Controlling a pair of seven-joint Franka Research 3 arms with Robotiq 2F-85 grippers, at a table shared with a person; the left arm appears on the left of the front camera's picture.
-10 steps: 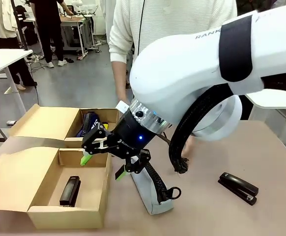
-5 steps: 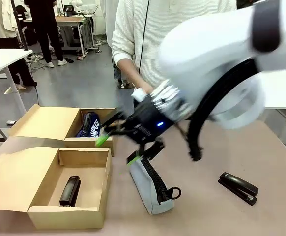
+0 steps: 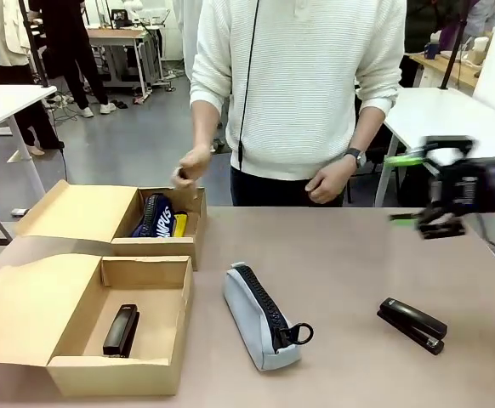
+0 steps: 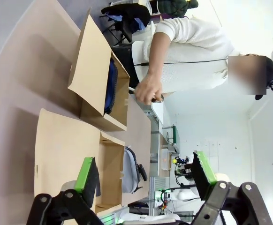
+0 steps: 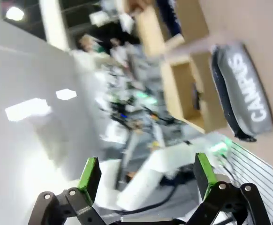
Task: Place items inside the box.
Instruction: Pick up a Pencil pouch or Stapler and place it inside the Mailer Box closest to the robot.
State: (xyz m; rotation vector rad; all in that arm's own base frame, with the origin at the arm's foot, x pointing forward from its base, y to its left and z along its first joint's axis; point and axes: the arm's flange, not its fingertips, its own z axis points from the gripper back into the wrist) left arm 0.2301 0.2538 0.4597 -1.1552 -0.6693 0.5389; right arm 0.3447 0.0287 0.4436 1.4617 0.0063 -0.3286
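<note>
Where shallow cardboard box [image 3: 111,378] gapes, slim black stapler [image 3: 121,331] lies.

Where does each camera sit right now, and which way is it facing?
Front view: fixed on the robot's side, facing across the table to the person; the open right gripper shows at picture right.
Left wrist view: rolled sideways, looking along the open left gripper over the shallow box and squarer box toward the person's hand.
Right wrist view: blurred, looking between its own fingers at the room, with the grey pencil pouch at upper right.
Shared: all three show that pouch.
</note>
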